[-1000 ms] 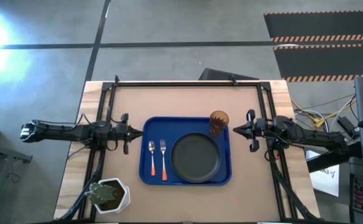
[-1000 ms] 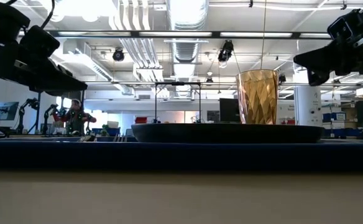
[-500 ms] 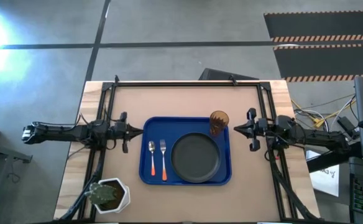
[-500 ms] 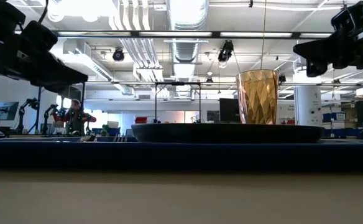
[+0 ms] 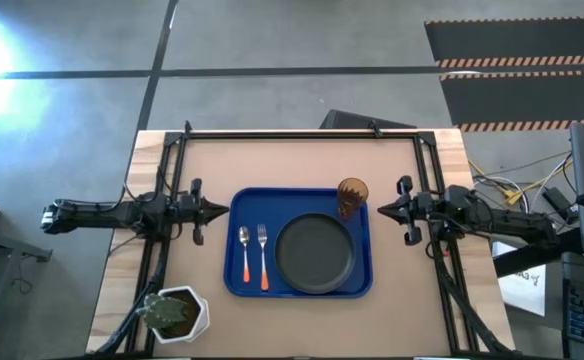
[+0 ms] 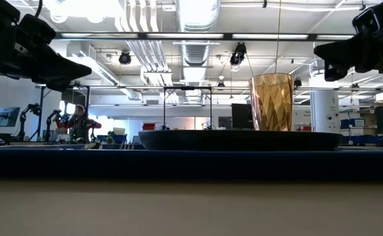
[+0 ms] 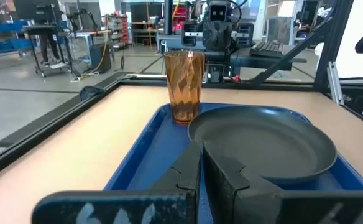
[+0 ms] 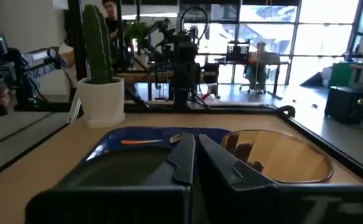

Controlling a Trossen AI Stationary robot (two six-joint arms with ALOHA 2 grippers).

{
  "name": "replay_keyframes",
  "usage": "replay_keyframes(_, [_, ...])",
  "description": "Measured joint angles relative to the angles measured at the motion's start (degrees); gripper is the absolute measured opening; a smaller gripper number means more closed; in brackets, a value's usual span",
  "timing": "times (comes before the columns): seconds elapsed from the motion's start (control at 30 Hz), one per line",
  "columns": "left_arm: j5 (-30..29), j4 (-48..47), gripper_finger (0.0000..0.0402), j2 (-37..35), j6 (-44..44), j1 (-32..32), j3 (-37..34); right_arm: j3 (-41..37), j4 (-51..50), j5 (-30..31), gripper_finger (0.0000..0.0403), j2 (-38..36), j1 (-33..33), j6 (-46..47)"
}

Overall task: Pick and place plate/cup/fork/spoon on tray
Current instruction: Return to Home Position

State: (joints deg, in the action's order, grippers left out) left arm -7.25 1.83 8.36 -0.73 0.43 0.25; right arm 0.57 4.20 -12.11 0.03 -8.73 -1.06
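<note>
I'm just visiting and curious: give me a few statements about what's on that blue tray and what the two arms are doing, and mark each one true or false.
1. The plate lies on the blue tray. True.
2. The amber cup lies tipped over on the tray. False: it stands upright at a tray corner, beside the plate.
3. The fork and spoon lie side by side on the tray. True.
4. The left gripper holds the fork. False: its jaws are shut on nothing, off the tray's side.
5. The right gripper has its jaws shut, off the tray's other side. True.
6. The potted plant stands on the tray. False: it stands on the table.
</note>
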Motion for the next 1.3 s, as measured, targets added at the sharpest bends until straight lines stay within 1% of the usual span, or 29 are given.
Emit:
replay_keyframes(0.27, [-0.4, -0.2, 0.0000, -0.2, 0.0, 0.1, 0.0, 0.0, -0.6, 0.1, 0.0009, 0.1, 0.2, -1.0])
replay_keyframes(0.73, [-1.0, 0.7, 0.0000, 2.1, 0.1, 0.1, 0.0, 0.0, -1.6, 0.2, 0.0009, 0.1, 0.2, -1.1])
replay_keyframes(0.93, [-1.0, 1.3, 0.0000, 2.1, 0.1, 0.1, 0.0, 0.0, -1.7, 0.2, 0.0009, 0.1, 0.2, 1.1])
replay_keyframes(1.3, [-0.9, 1.6, 0.0000, 2.4, 0.1, 0.1, 0.0, 0.0, -1.8, 0.2, 0.0009, 0.2, 0.2, 1.1])
